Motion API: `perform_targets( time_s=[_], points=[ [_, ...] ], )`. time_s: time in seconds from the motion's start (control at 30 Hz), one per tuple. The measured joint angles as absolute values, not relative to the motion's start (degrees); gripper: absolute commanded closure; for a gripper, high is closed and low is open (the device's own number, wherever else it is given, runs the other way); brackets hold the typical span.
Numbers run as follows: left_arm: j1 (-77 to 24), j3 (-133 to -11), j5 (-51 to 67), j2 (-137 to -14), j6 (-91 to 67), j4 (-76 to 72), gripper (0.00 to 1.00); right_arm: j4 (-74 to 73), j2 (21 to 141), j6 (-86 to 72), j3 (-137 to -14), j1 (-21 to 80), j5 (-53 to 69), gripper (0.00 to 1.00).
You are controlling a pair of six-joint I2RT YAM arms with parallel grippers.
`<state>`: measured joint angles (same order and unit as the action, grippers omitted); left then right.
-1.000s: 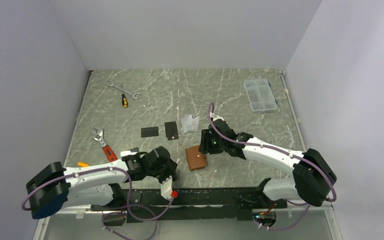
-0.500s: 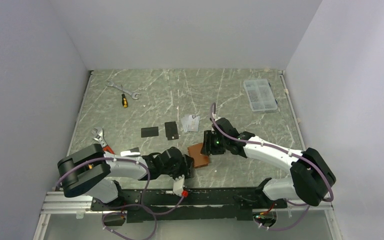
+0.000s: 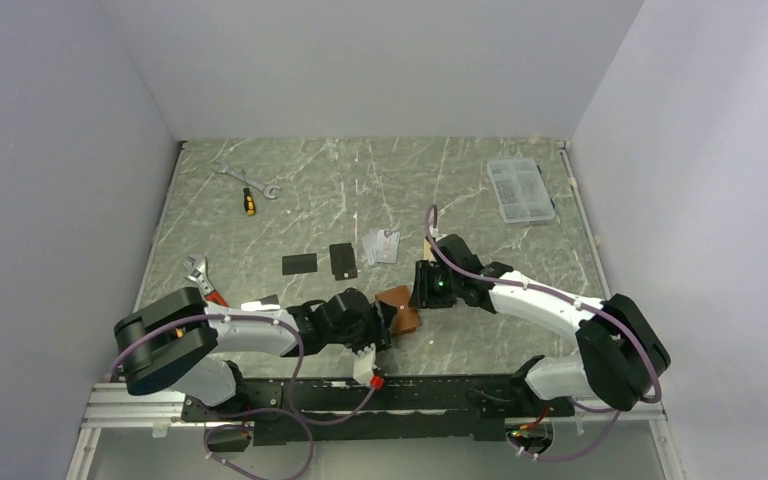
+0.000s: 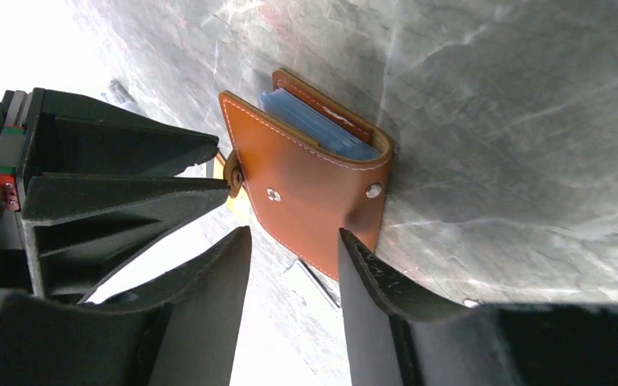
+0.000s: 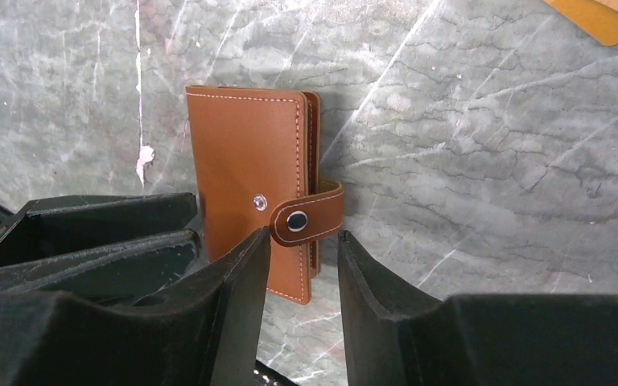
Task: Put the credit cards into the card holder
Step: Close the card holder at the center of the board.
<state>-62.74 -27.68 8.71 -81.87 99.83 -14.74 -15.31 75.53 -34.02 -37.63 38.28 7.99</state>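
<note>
Card holder (image 3: 398,306) sits folded shut, tipped up between both arms on the near side of the table (image 3: 480,200). The left claw (image 4: 294,249) is half open at its lower edge, gripping nothing. The right claw (image 5: 304,241) straddles the snap tab (image 5: 306,219), and it's unclear whether it is pinching. Best bet is for the left to clamp the body before the right peels the tab.

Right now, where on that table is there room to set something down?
Bare stone lies between the far wrench and the clear box, and in front of that box. Crowded: front centre, left gripper and right gripper at the card holder, cards just behind.
</note>
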Motion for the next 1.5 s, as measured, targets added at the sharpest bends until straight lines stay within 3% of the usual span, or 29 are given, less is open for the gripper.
perform_targets(
  time_s=[0.3,0.57,0.93,1.2,1.37,1.5],
  points=[
    [-62.9,-34.1,7.5,-86.4,103.0,-6.9,0.47,-15.4,76.1,-33.4,-37.6,38.3,8.0,0.57],
    [-63.4,-34.1,5.7,-86.8,105.6,-4.0,0.72,-16.0,77.3,-32.3,-38.7,38.3,8.0,0.53],
    [-65.0,-34.2,2.7,-86.8,109.2,-2.1,0.58,-17.5,79.4,-30.7,-41.9,39.6,7.6,0.54],
    [-65.5,-33.7,0.4,-86.8,110.7,-0.6,0.82,-19.7,82.2,-29.9,-44.8,42.1,4.9,0.66],
    [-65.7,-31.5,-0.1,-86.3,110.2,-3.8,0.76,-20.7,82.4,-29.8,-45.6,42.2,2.5,0.82],
    [-65.7,-30.2,0.0,-86.0,109.7,-4.8,0.72,-21.0,82.4,-29.8,-45.8,42.2,1.5,0.89]
  ],
)
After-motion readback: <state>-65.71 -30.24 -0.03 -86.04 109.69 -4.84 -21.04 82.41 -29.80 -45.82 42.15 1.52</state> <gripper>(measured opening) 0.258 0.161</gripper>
